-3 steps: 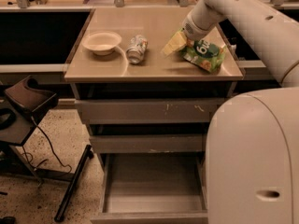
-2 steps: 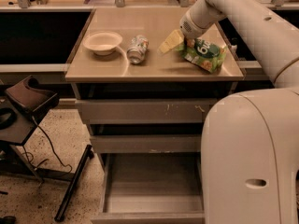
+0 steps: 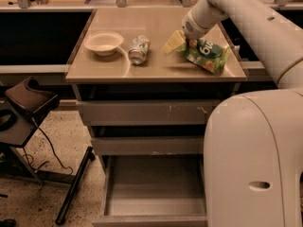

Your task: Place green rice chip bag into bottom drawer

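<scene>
The green rice chip bag [image 3: 208,55] lies on the right part of the cabinet top [image 3: 156,70], crinkled, with white lettering. My gripper [image 3: 192,42] comes down from the upper right and sits at the bag's left end, touching it. The bottom drawer [image 3: 156,193] is pulled open below, and its flat grey inside holds nothing. The two shallower drawers above it are shut.
A white bowl [image 3: 104,42] and a silver-green can [image 3: 138,49] lying on its side sit on the left of the top. The yellow piece at the bag's left end is my gripper's finger. My white body [image 3: 255,164] fills the right foreground. A black stand [image 3: 28,103] is at the left.
My white body has spread further left and higher in the view. The gripper stays at the bag's left end, and the bag has hardly moved.
</scene>
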